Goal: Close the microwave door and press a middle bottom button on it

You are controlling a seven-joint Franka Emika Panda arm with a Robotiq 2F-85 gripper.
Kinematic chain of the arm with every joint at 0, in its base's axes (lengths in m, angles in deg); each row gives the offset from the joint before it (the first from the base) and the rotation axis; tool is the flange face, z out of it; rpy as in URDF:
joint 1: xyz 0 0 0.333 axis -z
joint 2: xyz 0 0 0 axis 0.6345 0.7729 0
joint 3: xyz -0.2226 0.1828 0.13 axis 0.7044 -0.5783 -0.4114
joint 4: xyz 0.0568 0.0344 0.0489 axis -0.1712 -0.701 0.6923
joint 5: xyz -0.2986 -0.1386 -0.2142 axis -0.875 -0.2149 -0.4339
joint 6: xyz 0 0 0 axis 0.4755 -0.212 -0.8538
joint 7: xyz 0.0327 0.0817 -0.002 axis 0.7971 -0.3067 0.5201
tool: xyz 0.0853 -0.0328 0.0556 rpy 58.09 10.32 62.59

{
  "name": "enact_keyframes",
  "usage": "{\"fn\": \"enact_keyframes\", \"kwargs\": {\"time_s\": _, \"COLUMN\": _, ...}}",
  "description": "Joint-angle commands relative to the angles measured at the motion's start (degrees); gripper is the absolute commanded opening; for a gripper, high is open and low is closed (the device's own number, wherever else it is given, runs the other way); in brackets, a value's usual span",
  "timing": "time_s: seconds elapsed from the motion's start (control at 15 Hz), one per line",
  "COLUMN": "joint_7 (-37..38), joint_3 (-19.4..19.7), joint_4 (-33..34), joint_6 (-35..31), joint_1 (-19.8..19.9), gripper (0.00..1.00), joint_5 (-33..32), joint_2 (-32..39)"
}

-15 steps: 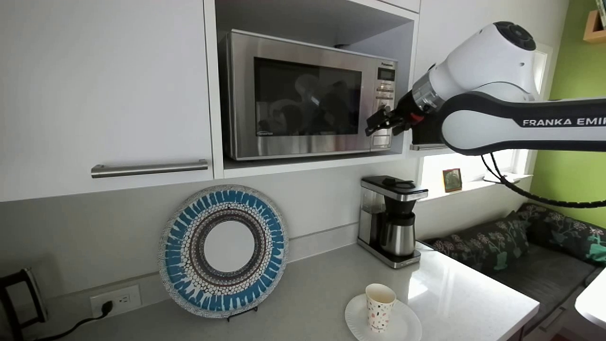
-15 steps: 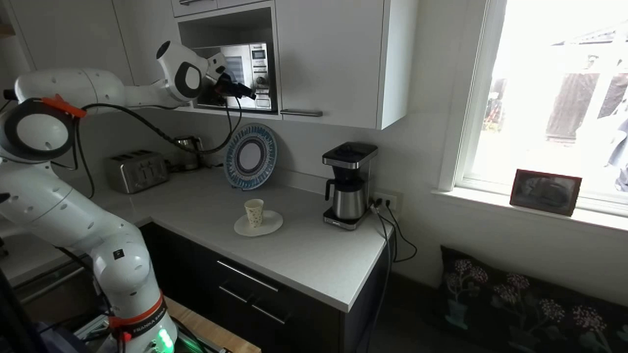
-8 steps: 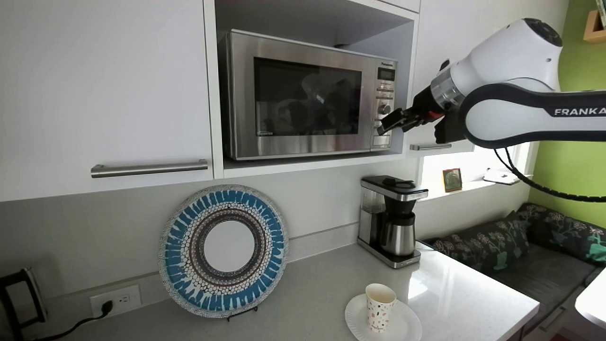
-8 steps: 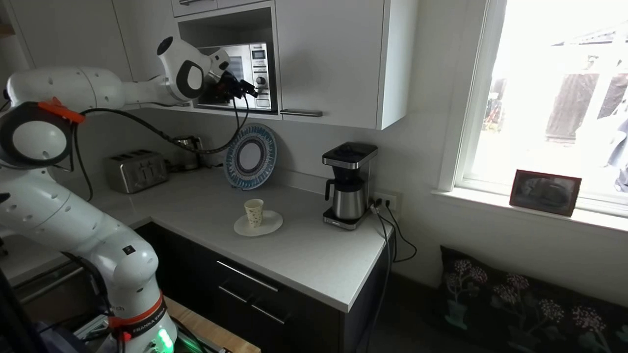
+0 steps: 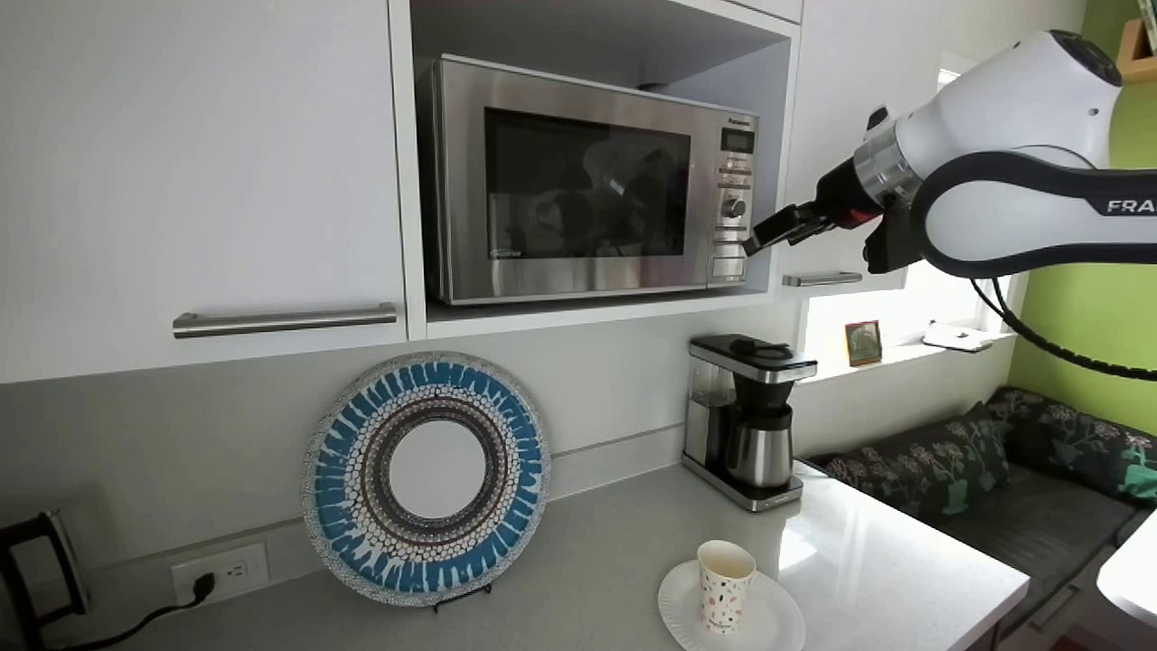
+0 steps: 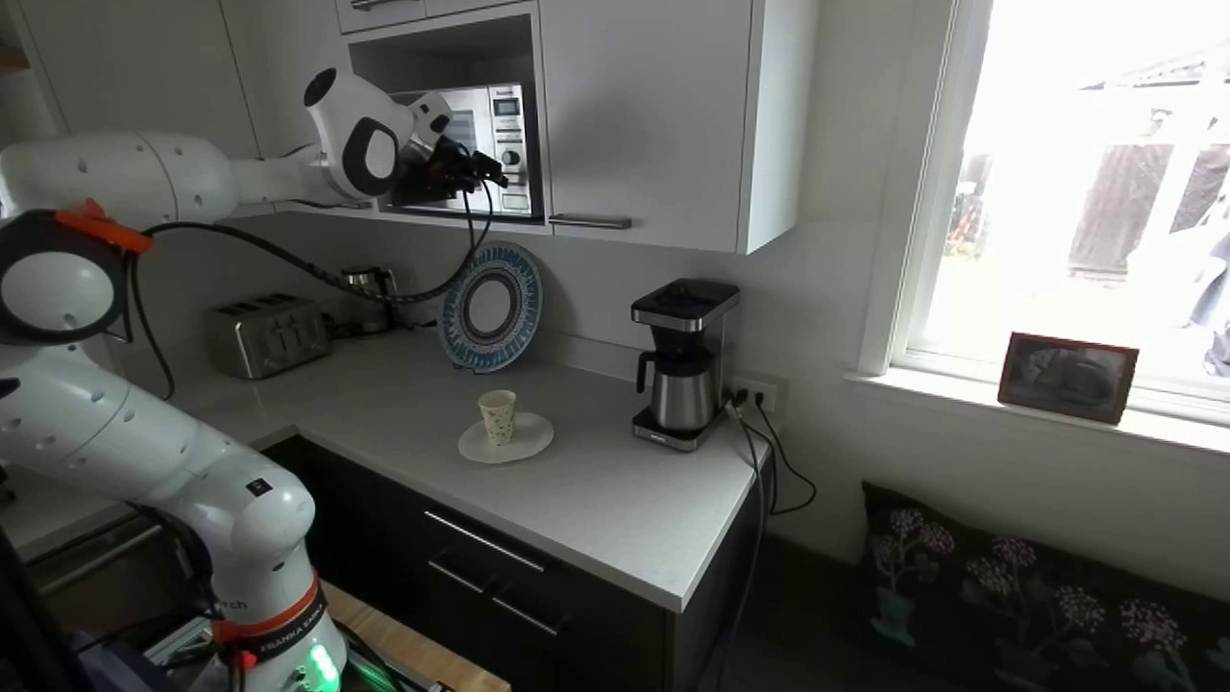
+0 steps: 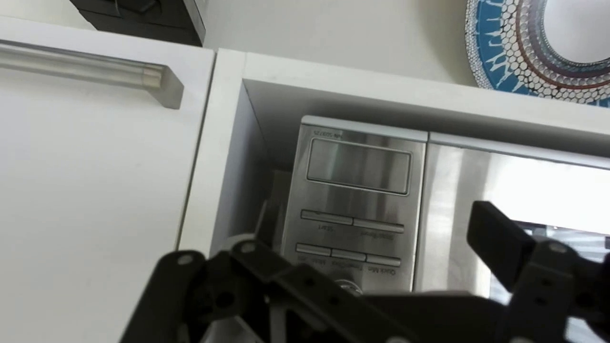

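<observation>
Microwave point(image 5: 592, 185) in a cupboard recess point(image 5: 578, 36) above the counter point(image 6: 596, 509), door point(image 5: 578, 203) shut, gripper point(image 7: 379, 233) before its control panel point(image 7: 362, 200).
Gripper spread, control panel visible between its fingers point(image 7: 498, 245); contact cannot be told. Pale counter holds a speckled cup point(image 5: 726, 588) upright on a white plate point(image 5: 779, 619), a coffee maker point(image 5: 757, 434), a toaster point(image 6: 269, 336); round patterned platter point(image 5: 429, 479) stands near the wall point(image 5: 615, 380). Room: bright window point(image 6: 1076, 192), framed picture point(image 6: 1067, 377) on the sill point(image 6: 932, 387), flowered cushion point(image 6: 1038, 596) below.

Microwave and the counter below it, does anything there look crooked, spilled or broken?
Nothing stands out. The microwave door looks shut, the patterned cup stands upright on its plate, the coffee maker sits upright on the counter, and no spill or damage shows.
</observation>
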Motion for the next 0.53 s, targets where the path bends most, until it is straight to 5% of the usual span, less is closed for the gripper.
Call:
{"fn": "enact_keyframes", "kwargs": {"time_s": 0.0, "joint_7": 0.23, "joint_3": 0.82, "joint_4": 0.01, "joint_6": -0.11, "joint_1": -0.75, "gripper": 1.0, "joint_5": -0.63, "joint_2": 0.08}}
{"fn": "enact_keyframes", "kwargs": {"time_s": 0.47, "joint_7": 2.32, "joint_3": 0.83, "joint_4": 0.07, "joint_6": -1.88, "joint_1": 0.48, "gripper": 1.0, "joint_5": -0.74, "joint_2": 1.87}}
